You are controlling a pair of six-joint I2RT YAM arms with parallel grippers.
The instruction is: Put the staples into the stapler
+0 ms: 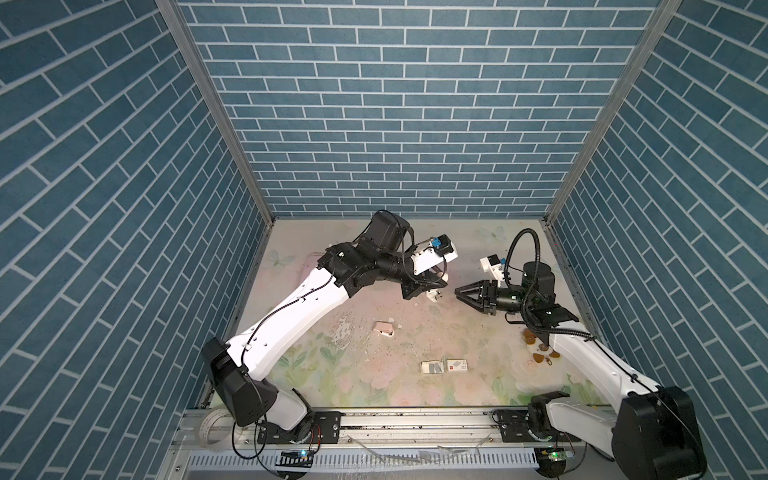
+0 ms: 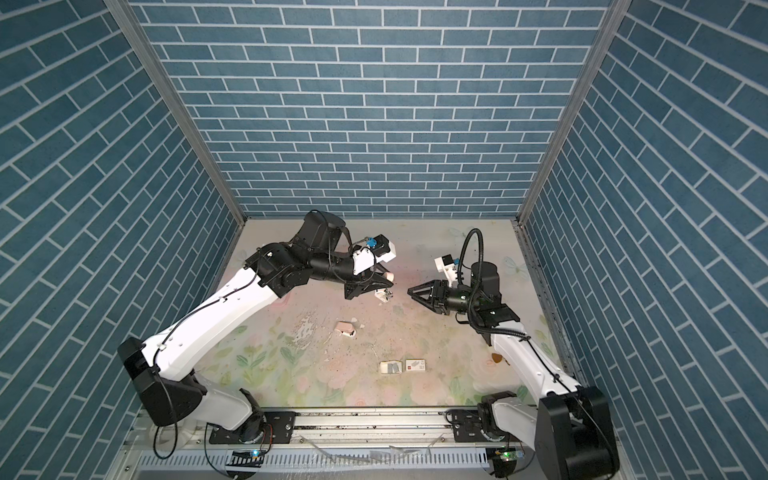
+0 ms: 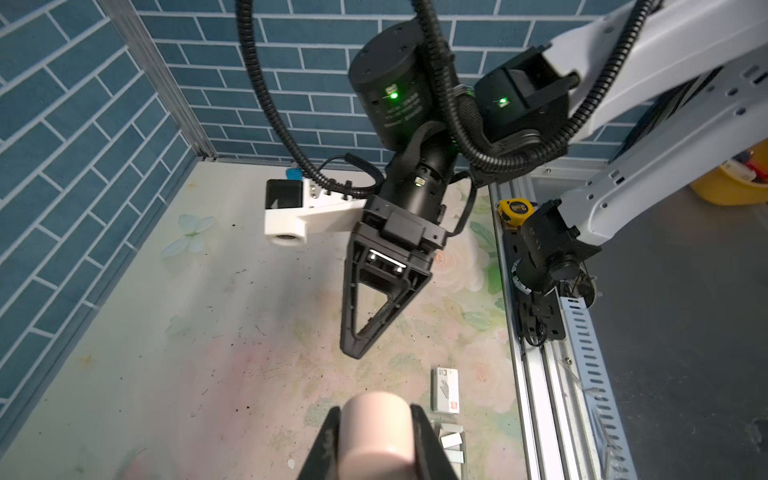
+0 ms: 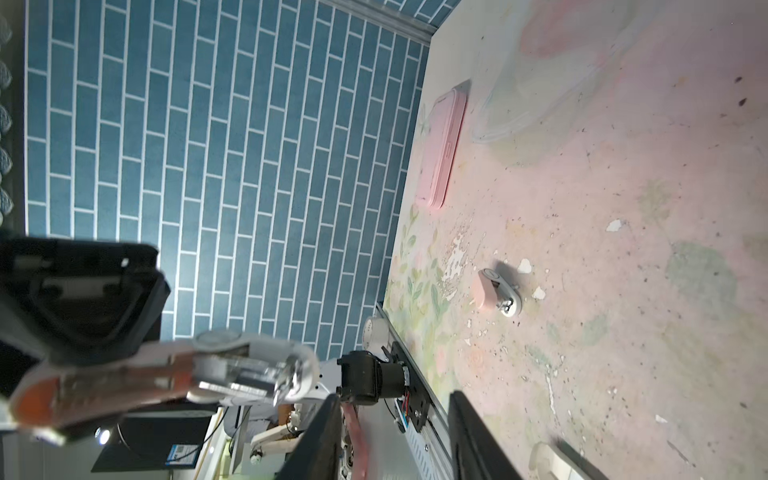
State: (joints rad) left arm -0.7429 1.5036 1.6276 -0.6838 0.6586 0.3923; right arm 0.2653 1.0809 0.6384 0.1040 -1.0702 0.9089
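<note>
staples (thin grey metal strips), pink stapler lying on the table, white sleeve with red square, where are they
grey metal staples (image 1: 435,367): in a top view, middle of the strips
pink stapler on the table (image 1: 382,328): in a top view, its pink top
white sleeve (image 1: 459,365): in a top view, its white face

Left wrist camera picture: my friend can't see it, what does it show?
The left gripper clamps a pale pink rounded plastic stapler close to the camera. Beyond it, the black right gripper hangs over the flowery pink table. A white cardboard sleeve with a red square lies beside a white card tray of thin grey metal staples.
</note>
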